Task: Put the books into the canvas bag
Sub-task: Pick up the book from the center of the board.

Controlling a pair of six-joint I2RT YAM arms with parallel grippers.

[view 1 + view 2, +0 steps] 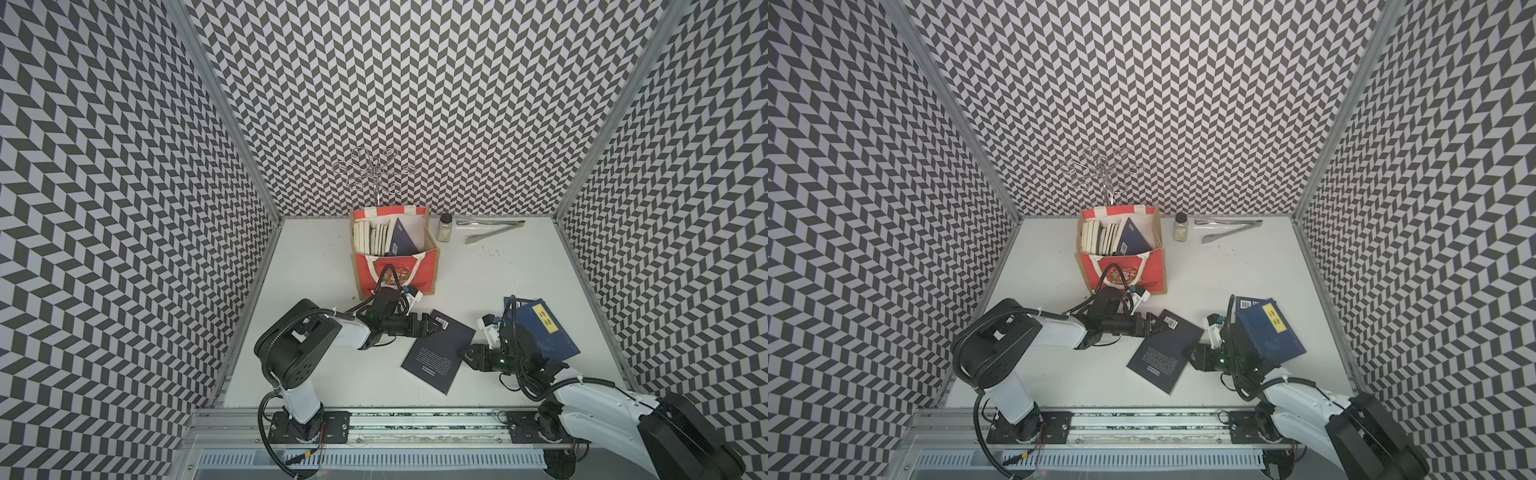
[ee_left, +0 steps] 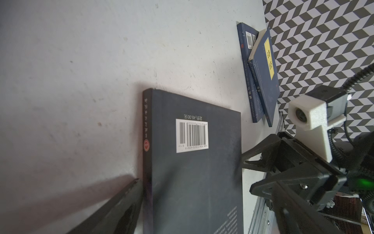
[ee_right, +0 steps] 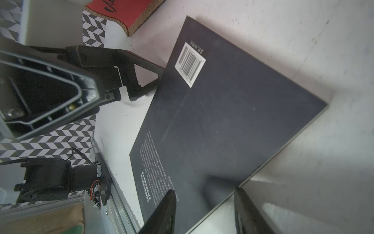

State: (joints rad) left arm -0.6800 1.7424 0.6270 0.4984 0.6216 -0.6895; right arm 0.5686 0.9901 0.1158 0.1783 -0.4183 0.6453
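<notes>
The bag (image 1: 365,276) at the back holds a row of books (image 1: 374,239) standing on edge, a navy one (image 1: 401,241) leaning at their end. A black book (image 1: 436,357) lies flat between the grippers, barcode (image 2: 191,135) up, priced 45.00. Left gripper (image 1: 434,326) gapes at its spine; right gripper (image 1: 464,353) straddles the opposite edge, grip unclear. Two navy books (image 1: 548,336), partly behind the right arm (image 1: 590,388), lie stacked; the yellow label (image 2: 269,58) reads 诗经

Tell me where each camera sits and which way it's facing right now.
Top views: high on the robot's side of the table, looking down at the canvas bag, left gripper and right gripper.
Left wrist: low, faces across the black book toward the right gripper; own finger shows.
Right wrist: faces back across it toward the left gripper; own fingers show.
Shared: both wrist views show the book's barcode.
</notes>
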